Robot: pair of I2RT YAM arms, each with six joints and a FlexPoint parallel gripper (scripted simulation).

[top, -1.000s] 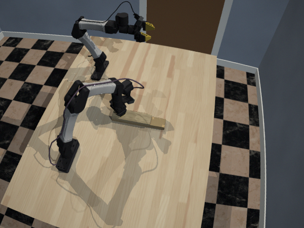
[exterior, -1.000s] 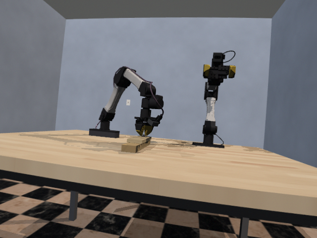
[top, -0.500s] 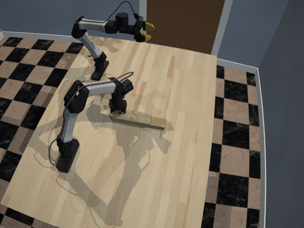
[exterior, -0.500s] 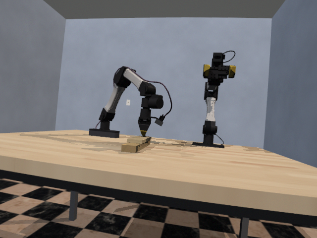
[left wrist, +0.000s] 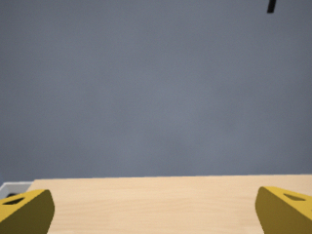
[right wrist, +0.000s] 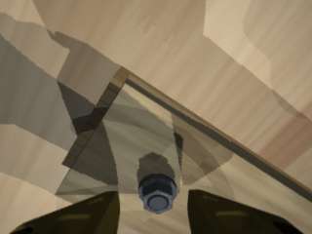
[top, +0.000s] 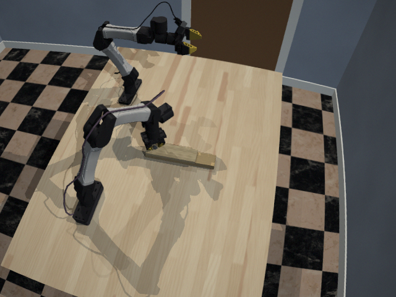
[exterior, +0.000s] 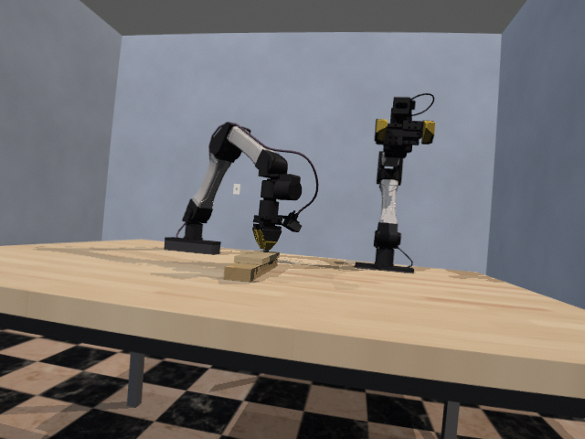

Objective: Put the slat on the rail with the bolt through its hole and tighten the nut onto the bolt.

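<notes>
From my exterior feed I see the slat (exterior: 255, 258) lying on top of the rail (exterior: 239, 273), whose near end juts out toward me, on the wooden desk (exterior: 292, 326). My right claw (exterior: 267, 248) points down just over the slat's far part. Well apart from it, my left claw (exterior: 405, 132) hangs high above the desk, its yellow fingers (exterior: 428, 132) spread wide.
</notes>
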